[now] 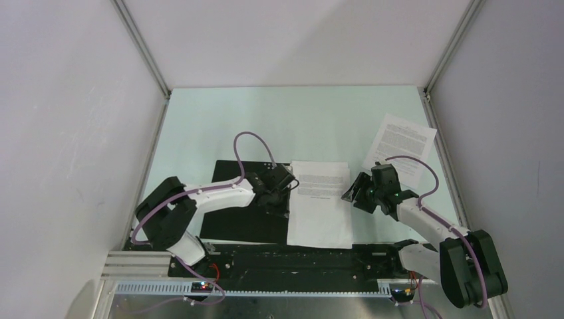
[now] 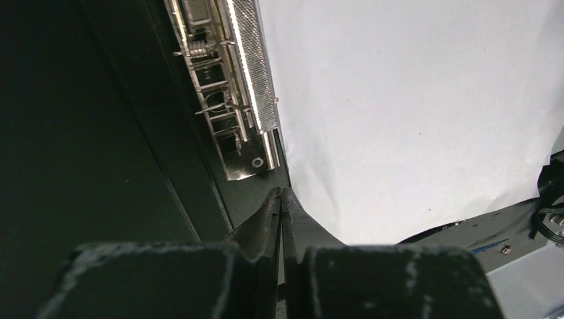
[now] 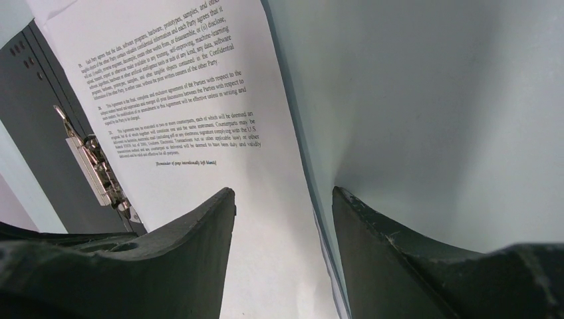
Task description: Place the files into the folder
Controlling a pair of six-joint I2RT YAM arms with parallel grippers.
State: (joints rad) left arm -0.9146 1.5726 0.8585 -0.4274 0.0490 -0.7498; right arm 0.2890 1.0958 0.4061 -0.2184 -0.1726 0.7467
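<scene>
The folder (image 1: 234, 219) lies open mid-table, black inside up, with its metal clip (image 2: 226, 86) along the spine. A white printed file (image 1: 320, 206) covers its right half and shows up close in the wrist views, file (image 2: 412, 113), file (image 3: 166, 86). Another file (image 1: 401, 147) lies askew at the far right of the table. My left gripper (image 1: 287, 181) is shut and empty, its tips (image 2: 281, 193) just below the clip's end, at the sheet's left edge. My right gripper (image 1: 349, 193) stands open, gripper (image 3: 282, 193), with the sheet's right edge running between its fingers (image 3: 199, 226).
The pale green table (image 1: 319, 123) is boxed in by white walls with metal corner posts (image 1: 143, 46). A black mounting rail (image 1: 299, 259) carrying both arm bases runs along the near edge. The left arm's purple cable (image 1: 253, 136) arches over the folder.
</scene>
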